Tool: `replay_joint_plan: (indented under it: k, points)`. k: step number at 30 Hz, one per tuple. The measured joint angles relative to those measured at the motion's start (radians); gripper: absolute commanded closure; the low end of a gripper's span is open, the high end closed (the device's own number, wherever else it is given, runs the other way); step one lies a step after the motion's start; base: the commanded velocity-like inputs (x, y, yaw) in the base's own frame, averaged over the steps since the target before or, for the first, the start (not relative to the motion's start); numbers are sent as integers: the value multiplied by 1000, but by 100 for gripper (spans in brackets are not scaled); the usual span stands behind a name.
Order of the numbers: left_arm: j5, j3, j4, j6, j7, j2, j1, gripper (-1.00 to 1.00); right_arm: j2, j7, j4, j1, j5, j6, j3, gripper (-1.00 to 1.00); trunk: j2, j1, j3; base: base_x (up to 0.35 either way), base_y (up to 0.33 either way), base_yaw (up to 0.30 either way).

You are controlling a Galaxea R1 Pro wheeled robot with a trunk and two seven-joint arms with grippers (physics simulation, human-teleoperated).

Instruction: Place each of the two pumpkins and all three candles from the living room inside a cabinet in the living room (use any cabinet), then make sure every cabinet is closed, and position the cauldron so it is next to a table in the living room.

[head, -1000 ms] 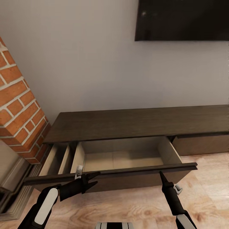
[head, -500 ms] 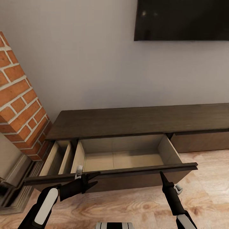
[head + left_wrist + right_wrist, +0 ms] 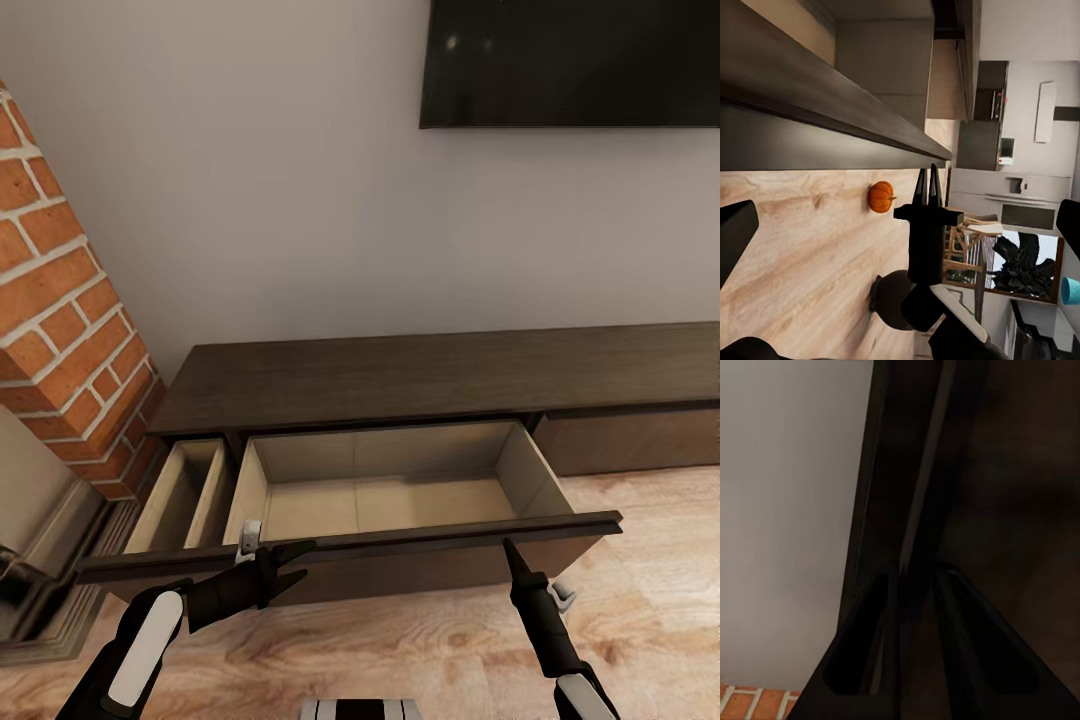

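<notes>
Dark-brown wood cabinet runs along the white wall under a black TV cut off by the frame edge. Wide drawer stands pulled out, pale inside, nothing in it; a narrow compartment sits to its left, beside the brick column. Cabinet's far right end is cut off. Left gripper sits just under the drawer's front edge, fingers parted, holding nothing. Right gripper points up at the same front edge; its fingers are slightly parted in the left wrist view, with nothing between. Right wrist view is dim and close: finger bases against dark wood, hard to make out more. Against the earlier frames, the whole head picture has slid slightly, brick column shifting inward, so the camera has moved; both arms sit as before against the drawer. Left wrist view adds one orange pumpkin on the wood floor near the right gripper, and a kitchen beyond.
</notes>
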Motion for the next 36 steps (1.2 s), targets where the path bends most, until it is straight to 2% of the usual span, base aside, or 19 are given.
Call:
replay_joint_plan:
  k: [7,18,19,20,31,36]
  points:
    - [1,0,0,0,0,1,0,-100,1,-38,0,-22,-3,0,4,100,0,0,0,-73,0,0]
    - [0,0,0,0,0,1,0,-100,2,-40,0,-23,-3,-2,4,100,0,0,0,-4,0,0]
    - [0,0,0,0,0,1,0,-100,2,-40,0,-23,-3,-4,5,-100,0,0,0,0,0,0]
    - [0,0,0,0,0,1,0,-100,2,17,-2,-1,6,-3,52,-100,0,0,0,0,0,0]
    - [0,0,0,0,0,1,0,-100,1,19,-1,0,5,3,53,-100,0,0,0,-8,0,0]
    - [1,0,0,0,0,0,0,-100,0,19,-1,0,5,4,53,-100,0,0,0,-223,0,0]
